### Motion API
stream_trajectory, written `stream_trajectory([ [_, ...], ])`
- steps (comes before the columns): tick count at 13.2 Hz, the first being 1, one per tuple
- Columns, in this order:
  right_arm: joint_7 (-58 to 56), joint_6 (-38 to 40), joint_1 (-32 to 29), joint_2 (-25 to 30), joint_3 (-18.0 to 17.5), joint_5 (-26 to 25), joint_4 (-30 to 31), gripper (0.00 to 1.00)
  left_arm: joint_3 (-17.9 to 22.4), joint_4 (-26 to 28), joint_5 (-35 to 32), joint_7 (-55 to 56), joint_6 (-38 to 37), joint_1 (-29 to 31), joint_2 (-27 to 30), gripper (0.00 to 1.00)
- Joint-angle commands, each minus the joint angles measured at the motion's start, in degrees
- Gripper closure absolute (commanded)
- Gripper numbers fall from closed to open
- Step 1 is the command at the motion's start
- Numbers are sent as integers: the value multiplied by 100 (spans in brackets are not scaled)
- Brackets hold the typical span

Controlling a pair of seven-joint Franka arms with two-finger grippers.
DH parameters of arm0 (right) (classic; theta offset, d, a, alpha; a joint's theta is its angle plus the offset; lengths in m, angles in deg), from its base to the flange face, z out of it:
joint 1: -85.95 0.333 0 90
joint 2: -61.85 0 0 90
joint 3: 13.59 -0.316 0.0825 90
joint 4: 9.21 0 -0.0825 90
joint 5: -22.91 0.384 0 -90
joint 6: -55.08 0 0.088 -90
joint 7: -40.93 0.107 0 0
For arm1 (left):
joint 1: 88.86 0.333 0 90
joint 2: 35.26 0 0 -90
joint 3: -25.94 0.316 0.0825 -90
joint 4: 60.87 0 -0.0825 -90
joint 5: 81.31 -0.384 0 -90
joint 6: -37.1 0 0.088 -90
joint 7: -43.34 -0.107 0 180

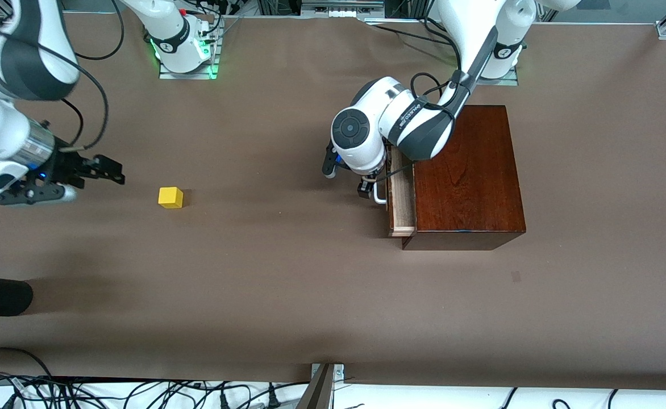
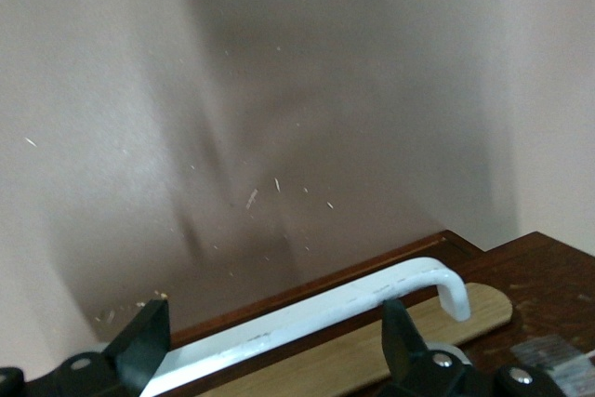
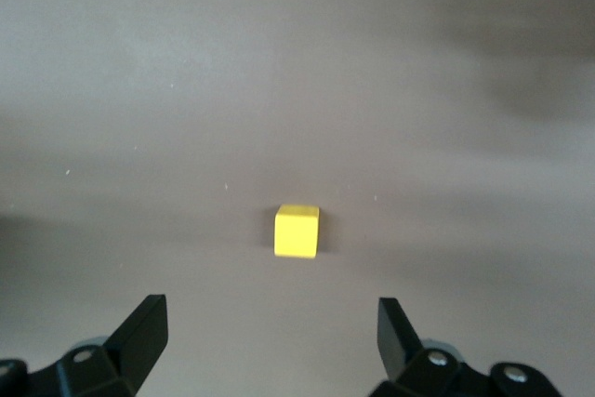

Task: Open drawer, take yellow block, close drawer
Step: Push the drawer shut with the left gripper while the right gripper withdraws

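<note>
- My left hand [image 1: 369, 192], fingers apart, straddles the white bar handle [image 2: 307, 318] of the slightly open, dark wooden drawer [image 1: 401, 196].
- My right hand [image 1: 103, 170], fingers apart, hovers beside the small yellow cube [image 1: 170, 197] on the brown bench [image 1: 287, 295], toward the right arm's end.

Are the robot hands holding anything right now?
No. The right end effector is open, with the yellow block lying loose on the table. The left end effector is open around the drawer's white handle, not squeezing it.
</note>
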Motion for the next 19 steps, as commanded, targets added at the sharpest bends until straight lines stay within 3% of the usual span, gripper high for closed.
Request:
stream_trajectory([
  [1, -9, 483, -127, 377, -69, -76, -76, 0, 79, 137, -271, 238, -478, 14, 270, 0],
  [6, 53, 801, 179, 721, 97, -278, -76, 0, 105, 129, -676, 449, -804, 14, 359, 0],
  [9, 9, 836, 584, 748, 544, -279, -67, 0, 105, 33, -667, 493, -804, 14, 359, 0],
  [13, -44, 818, 585, 747, 520, -305, -85, 0, 114, -451, -632, 1142, -813, 40, 718, 0],
  [19, -255, 932, 594, 721, 361, -340, -207, 0, 861, -1672, -641, 1215, -2007, 566, 930, 0],
])
